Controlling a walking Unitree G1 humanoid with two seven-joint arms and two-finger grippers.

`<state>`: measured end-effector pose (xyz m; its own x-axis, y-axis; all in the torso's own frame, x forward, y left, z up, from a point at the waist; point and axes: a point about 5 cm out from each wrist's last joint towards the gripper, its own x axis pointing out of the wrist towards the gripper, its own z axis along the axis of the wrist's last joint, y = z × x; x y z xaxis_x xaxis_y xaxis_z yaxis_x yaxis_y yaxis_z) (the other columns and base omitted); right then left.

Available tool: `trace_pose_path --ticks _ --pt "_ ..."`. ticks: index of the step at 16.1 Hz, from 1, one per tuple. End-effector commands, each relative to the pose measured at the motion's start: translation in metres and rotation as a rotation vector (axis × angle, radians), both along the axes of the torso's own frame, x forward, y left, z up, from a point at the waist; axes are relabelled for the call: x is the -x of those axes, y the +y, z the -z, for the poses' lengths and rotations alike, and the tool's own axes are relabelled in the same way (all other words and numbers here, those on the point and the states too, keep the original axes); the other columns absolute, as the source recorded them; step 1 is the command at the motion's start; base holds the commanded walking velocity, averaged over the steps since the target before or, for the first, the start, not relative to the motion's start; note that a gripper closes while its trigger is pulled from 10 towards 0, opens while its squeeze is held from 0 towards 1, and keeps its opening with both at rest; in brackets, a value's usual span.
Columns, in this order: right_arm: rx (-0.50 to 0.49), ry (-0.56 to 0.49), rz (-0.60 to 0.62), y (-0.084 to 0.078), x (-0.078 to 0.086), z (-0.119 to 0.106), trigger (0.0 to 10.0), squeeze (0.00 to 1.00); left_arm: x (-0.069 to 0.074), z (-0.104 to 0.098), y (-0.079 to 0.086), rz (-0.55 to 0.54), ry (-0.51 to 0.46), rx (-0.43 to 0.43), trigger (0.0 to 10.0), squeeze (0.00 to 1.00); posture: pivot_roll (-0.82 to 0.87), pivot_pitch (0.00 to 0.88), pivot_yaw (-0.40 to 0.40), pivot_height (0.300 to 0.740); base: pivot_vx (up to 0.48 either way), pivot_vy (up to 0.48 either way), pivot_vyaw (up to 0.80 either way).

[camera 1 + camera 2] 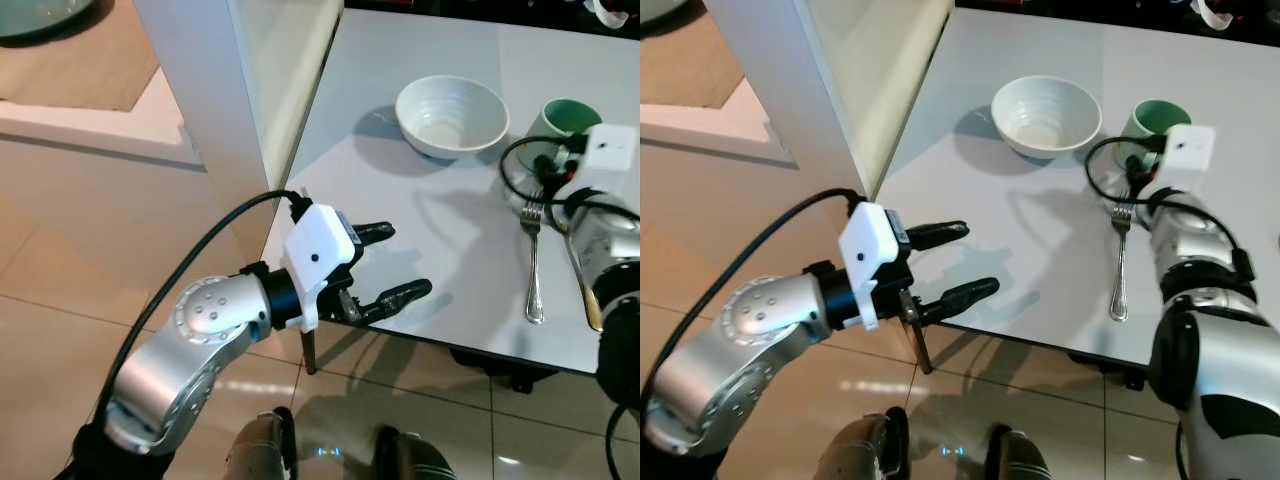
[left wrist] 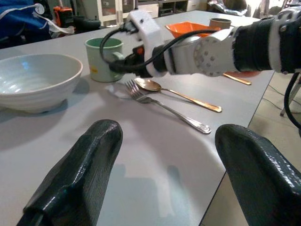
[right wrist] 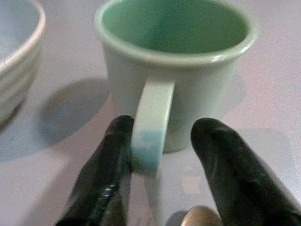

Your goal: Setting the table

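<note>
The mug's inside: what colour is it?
Green, paler outside on the mug; the right wrist view shows it best.

A pale green mug point(image 3: 176, 70) stands upright on a light grey tabletop point(image 3: 263, 136), its handle facing the camera. The right end effector point(image 3: 162, 160) has its two black fingers either side of the handle, one finger point(image 3: 110, 165) touching it, the other apart. A white ribbed bowl point(image 3: 16, 70) sits just beside the mug.
</note>
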<state>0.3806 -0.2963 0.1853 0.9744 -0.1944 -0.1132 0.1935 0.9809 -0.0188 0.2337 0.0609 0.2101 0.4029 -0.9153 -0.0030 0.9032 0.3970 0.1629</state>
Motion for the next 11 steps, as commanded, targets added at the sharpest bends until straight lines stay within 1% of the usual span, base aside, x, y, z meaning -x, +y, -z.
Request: trace_pose_path --ticks 1,2,3,4,5,6,7,8,9,10,11 --pt "-0.009 -0.057 -0.002 -0.008 0.001 -0.014 10.0 0.0 -0.002 0.0 -0.002 0.009 -0.014 0.008 10.0 0.0 0.07 0.114 0.058 0.74 0.0 0.0 0.0" --pt "-0.038 -0.101 -0.014 -0.011 0.004 -0.016 10.0 0.0 -0.005 0.003 -0.002 -0.003 -0.022 0.013 10.0 0.0 0.05 0.089 0.063 0.74 0.0 0.0 0.0" --pt "-0.041 -0.125 -0.024 -0.01 0.006 -0.016 10.0 0.0 -0.007 0.006 -0.001 -0.023 -0.023 0.003 10.0 0.0 0.03 0.075 0.064 0.74 0.0 0.0 0.0" --pt "-0.045 -0.178 -0.047 -0.006 0.017 -0.016 10.0 0.0 -0.012 0.015 0.001 -0.084 -0.006 -0.02 10.0 0.0 0.02 0.059 0.063 0.74 0.0 0.0 0.0" --pt "-0.048 -0.198 -0.06 -0.002 0.024 -0.016 10.0 0.0 -0.013 0.016 0.002 -0.112 -0.009 -0.013 10.0 0.0 0.02 0.047 0.056 0.74 0.0 0.0 0.0" --pt "-0.048 -0.242 -0.089 0.01 0.044 -0.017 10.0 0.0 -0.019 0.018 0.009 -0.197 -0.021 0.0 10.0 0.0 0.01 0.039 0.051 0.74 0.0 0.0 0.0" --pt "-0.051 -0.294 -0.11 0.025 0.068 -0.02 10.0 0.0 -0.022 0.022 0.019 -0.286 -0.025 -0.004 10.0 0.0 0.01 0.024 0.041 0.74 0.0 0.0 0.0" --pt "-0.052 -0.342 -0.136 0.039 0.087 -0.024 10.0 0.0 -0.023 0.024 0.027 -0.364 -0.036 0.009 10.0 0.0 0.01 0.02 0.036 0.74 0.0 0.0 0.0" --pt "-0.059 -0.359 -0.152 0.047 0.098 -0.025 10.0 0.0 -0.023 0.025 0.031 -0.396 -0.04 0.013 10.0 0.0 0.0 0.014 0.028 0.74 0.0 0.281 0.0" --pt "-0.061 -0.398 -0.181 0.063 0.123 -0.027 10.0 0.0 -0.019 0.028 0.04 -0.449 -0.04 0.019 10.0 0.0 0.0 0.013 0.024 0.74 0.0 0.48 0.0" --pt "-0.088 -0.427 -0.183 0.073 0.136 -0.029 10.0 0.0 -0.017 0.029 0.044 -0.495 -0.038 0.024 10.0 0.0 0.0 0.014 0.023 0.74 0.0 0.48 0.0"
